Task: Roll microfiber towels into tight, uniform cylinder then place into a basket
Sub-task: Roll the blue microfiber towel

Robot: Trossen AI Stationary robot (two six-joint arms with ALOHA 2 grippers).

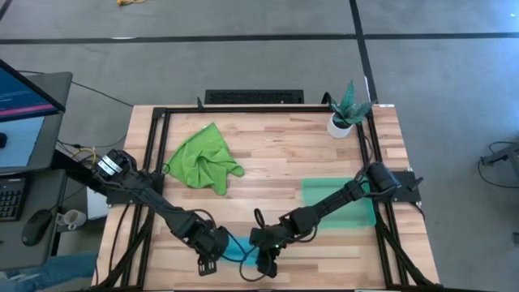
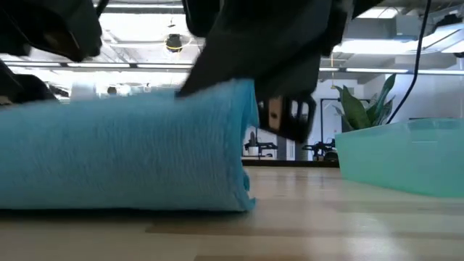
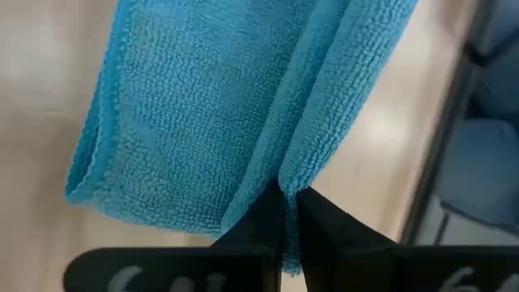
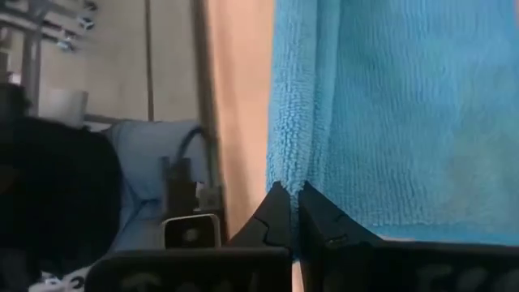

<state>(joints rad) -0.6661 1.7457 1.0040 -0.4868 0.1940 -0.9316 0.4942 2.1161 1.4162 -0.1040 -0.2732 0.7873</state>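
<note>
The sky-blue towel (image 1: 239, 247) lies near the table's near edge as a thick rolled or folded bundle (image 2: 123, 152), resting on the wood. My left gripper (image 1: 209, 253) is at its left end and my right gripper (image 1: 266, 259) at its right end; each is shut on the cloth. The lime-green towel (image 1: 201, 158) lies crumpled at the far left of the table, untouched. The teal basket (image 1: 340, 203) stands on the table's right side and also shows in the low view (image 2: 406, 159). My left gripper (image 3: 288, 196) pinches the blue towel between its two fingertips at a doubled edge (image 3: 296, 166) beside the rolled part (image 3: 162, 138); how many layers, I cannot tell. The cloth lies on the table in front of the fingers. My right gripper (image 4: 293, 193) pinches the blue towel's thick side edge (image 4: 292, 154) between its two fingertips, near the towel's other end. The fingers lie low along the table. The cloth lies in a thick fold on the wood beyond them.
A potted plant (image 1: 345, 113) in a white pot stands at the far right corner. A black frame (image 1: 154, 154) runs along the table's edges. Bare wood lies between the green towel and the basket.
</note>
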